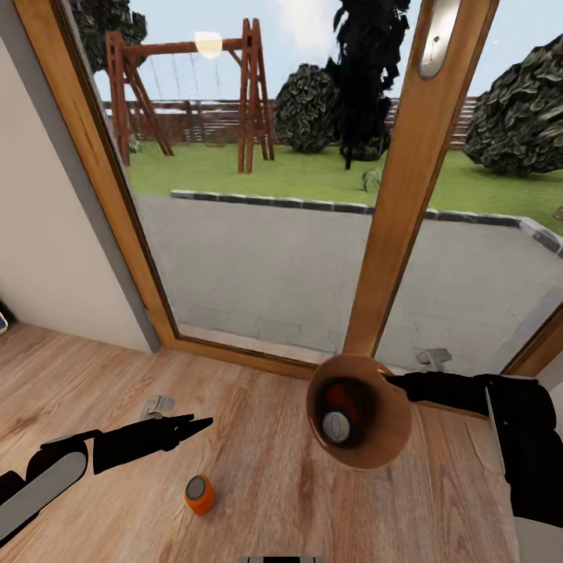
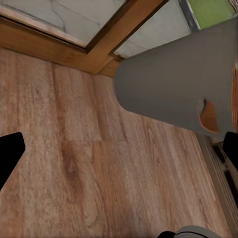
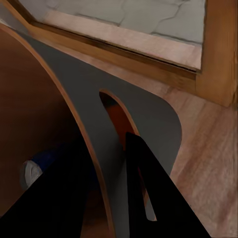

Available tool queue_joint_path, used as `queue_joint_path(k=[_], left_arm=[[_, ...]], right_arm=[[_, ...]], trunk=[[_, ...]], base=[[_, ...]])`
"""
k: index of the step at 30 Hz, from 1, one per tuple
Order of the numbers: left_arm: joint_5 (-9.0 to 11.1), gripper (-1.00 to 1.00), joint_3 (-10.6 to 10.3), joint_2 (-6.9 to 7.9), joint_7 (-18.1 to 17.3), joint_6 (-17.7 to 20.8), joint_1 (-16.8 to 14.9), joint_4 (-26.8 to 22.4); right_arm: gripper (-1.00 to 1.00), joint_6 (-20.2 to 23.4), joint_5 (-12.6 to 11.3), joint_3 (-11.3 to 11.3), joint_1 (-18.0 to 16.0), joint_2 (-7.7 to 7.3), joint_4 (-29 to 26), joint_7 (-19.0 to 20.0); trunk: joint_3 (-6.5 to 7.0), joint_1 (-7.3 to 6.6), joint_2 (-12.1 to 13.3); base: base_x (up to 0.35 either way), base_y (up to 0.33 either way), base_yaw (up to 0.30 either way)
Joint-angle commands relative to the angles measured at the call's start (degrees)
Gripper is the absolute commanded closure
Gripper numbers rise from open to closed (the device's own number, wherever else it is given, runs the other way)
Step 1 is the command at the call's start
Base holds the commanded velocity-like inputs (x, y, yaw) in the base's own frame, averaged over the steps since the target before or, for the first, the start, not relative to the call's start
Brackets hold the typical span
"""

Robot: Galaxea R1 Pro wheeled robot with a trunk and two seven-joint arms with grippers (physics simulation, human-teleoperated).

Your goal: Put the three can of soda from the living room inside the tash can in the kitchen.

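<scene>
- As far as the head view shows: two of three cans already in the round copper-brown tapering bin (image 1: pixel 374 438), one blue with a grey metal top (image 1: pixel 337 426), one orange-red behind it (image 1: pixel 342 395). Third left out: small orange cylindrical can with grey top (image 1: pixel 199 494), upright on the light wood plank floor (image 1: pixel 266 469), well apart from the bin.
- Left black gripper (image 1: pixel 202 424) hovering above and beside that can, not touching. Fingers close together in head view; tips wide apart at the frame edges in left wrist view, so likely apart and empty.
- Right black gripper (image 3: pixel 111 193) clamped over the bin wall, one finger inside, one outside; bin lifted and tilted.
- Judged remaining: grab last can, drop it in, return bin to kitchen.
- Head view alone: stray can; wood-framed glass door (image 1: pixel 407 180) in all three views.
- Left wrist view: bin's grey outer wall (image 2: pixel 173 84).
- Right wrist view: grip on rim, blue can (image 3: pixel 37 171) inside.
</scene>
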Motion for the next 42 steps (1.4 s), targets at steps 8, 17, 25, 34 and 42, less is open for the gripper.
queue_joint_path(k=[8,17,25,34,42], left_arm=[[0.0,-1.0,0.0,0.01,0.0,0.0,0.0,0.0],[-0.1,-1.0,-0.1,0.0,0.0,0.0,0.0,0.0],[-0.1,-1.0,-0.1,0.01,0.0,0.0,0.0,0.0],[-0.1,-1.0,-0.1,0.01,0.0,0.0,0.0,0.0],[-0.1,-1.0,-0.1,-0.01,0.0,0.0,0.0,0.0]], right_arm=[[1.0,0.9,-1.5,-0.1,0.0,-0.01,0.0,0.2],[1.0,0.9,-1.6,-1.6,0.0,-0.01,0.0,0.2],[1.0,0.9,-1.5,-1.7,0.0,-0.01,0.0,0.2],[1.0,0.9,-1.5,-1.7,0.0,-0.01,0.0,0.2],[1.0,0.9,-1.5,-2.0,0.0,-0.01,0.0,0.2]], trunk=[[0.0,-0.01,0.0],[-0.56,-0.01,0.0],[-1.22,-0.01,0.0],[-1.56,-0.01,0.0],[-2.26,-0.01,0.0]], base=[[0.0,0.0,0.0],[0.0,0.0,-0.071],[0.0,0.0,-0.063],[0.0,0.0,-0.002],[0.0,0.0,0.0]])
